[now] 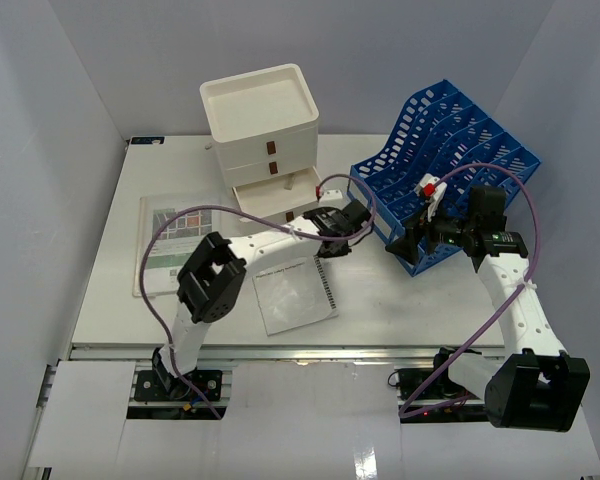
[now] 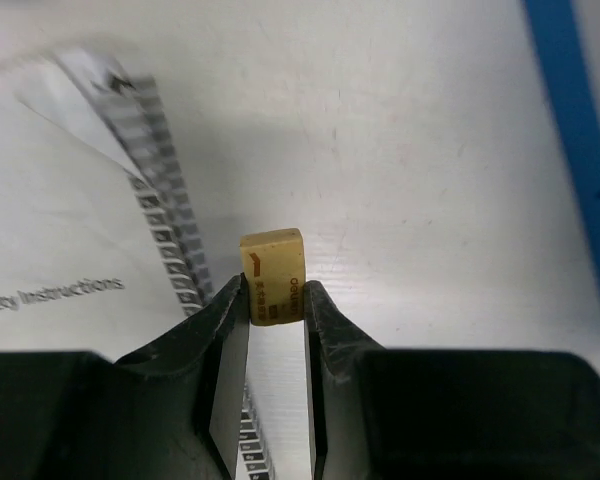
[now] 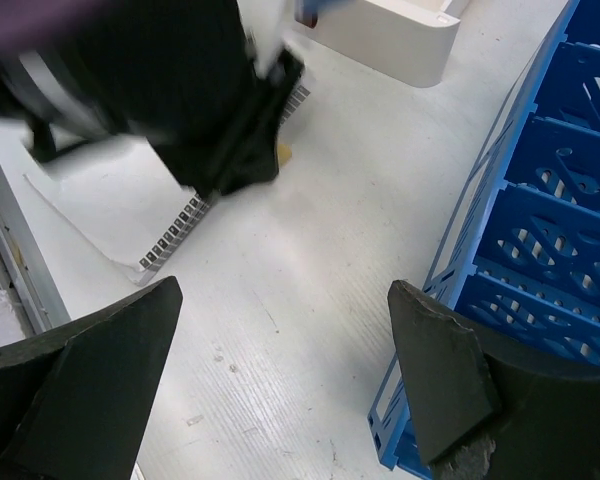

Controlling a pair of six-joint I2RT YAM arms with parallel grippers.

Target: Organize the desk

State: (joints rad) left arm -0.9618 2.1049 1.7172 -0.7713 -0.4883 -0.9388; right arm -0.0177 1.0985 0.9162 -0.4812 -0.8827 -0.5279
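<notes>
My left gripper [image 2: 276, 295] is shut on a small yellowish eraser [image 2: 273, 270] and holds it just above the white desk [image 2: 420, 180], beside a spiral-bound booklet [image 2: 50, 230]. In the top view the left gripper [image 1: 342, 243] sits between the booklet [image 1: 292, 292] and the blue file rack [image 1: 450, 170], in front of the white drawer box [image 1: 265, 135]. My right gripper [image 3: 280, 330] is open and empty over bare desk [image 3: 310, 250], beside the rack's front corner [image 3: 520, 250]. In the top view the right gripper [image 1: 412, 243] is at the rack's near edge.
The lowest drawer [image 1: 278, 192] of the white box stands pulled out. A printed sheet [image 1: 168, 245] lies at the desk's left. My right gripper's wrist has a small red and white part [image 1: 432, 186]. A metal rail [image 1: 280, 350] runs along the front edge.
</notes>
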